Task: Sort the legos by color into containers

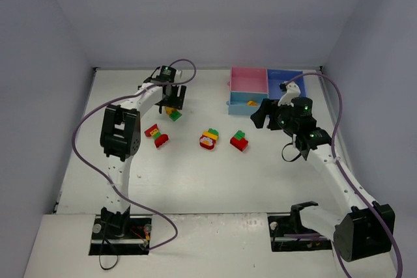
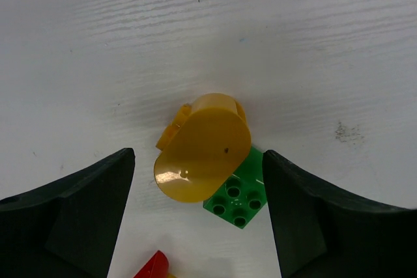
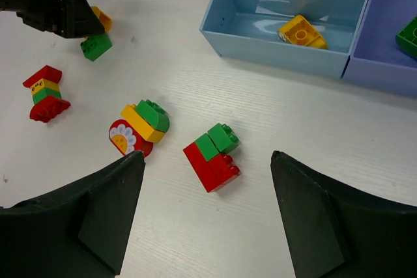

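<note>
L tool (image 2: pixel 197 167) spread, empty; yellow-green lego clump (image 2: pixel 212 154) lies on the surface (image 2: pixel 273 30) btwn its 2 fingers (image 2: pixel 78 213), untouched. Prob. light, stiff, slick: pinch flat green sides, not the rounded yellow top.

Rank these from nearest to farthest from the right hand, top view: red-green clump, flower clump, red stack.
1. red-green clump, just left of the right hand, toward the arm bases.
2. flower clump, mid-table, further left.
3. red stack, farthest left.
</note>
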Available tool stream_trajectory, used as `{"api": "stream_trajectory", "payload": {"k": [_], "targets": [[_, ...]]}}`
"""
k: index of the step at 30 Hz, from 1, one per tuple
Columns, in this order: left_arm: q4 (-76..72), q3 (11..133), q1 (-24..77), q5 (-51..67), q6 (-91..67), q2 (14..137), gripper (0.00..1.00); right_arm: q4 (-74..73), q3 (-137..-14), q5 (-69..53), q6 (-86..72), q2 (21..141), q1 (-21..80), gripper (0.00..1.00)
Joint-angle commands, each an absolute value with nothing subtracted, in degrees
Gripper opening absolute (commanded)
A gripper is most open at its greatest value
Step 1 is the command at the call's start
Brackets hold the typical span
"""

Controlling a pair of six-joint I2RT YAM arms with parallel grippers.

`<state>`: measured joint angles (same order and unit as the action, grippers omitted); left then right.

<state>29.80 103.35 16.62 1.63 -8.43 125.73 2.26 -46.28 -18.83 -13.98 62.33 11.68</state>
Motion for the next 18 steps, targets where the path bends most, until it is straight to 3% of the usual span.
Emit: {"api": "stream_trajectory", "payload": {"k": [1,7,8,11,12,15,18], "targets": [[28.4,106.2,15.9,2.5,-7.9,124.5,0.71,4.4,-45.9,-20.6,-13.4,61.0,12.0,0.75],[27.8,106.5,16.0,2.5,-8.5,125.2,0.48,4.3,-45.2,-20.6,-12.9,60.4,12.1,0.76],[27.7,106.5,16.0,2.8,-8.4,125.0,0.37,4.4,-45.2,-20.6,-12.8,60.4,12.1,0.76],[27.3,106.5,16.0,3.9,-8.3,123.1,0.24,4.3,-45.1,-20.7,-13.1,60.0,12.1,0.76],[26.9,105.9,16.0,4.6,-8.3,122.2,0.16,4.3,-45.2,-20.7,-13.3,59.9,12.1,0.76],[24.8,104.8,16.2,8.2,-8.3,118.0,0.06,4.3,-45.1,-20.7,-13.9,59.4,12.1,0.76],[21.2,102.2,16.8,12.8,-9.0,113.4,0.06,4.2,-45.1,-20.8,-14.7,59.4,12.1,0.76]]}}
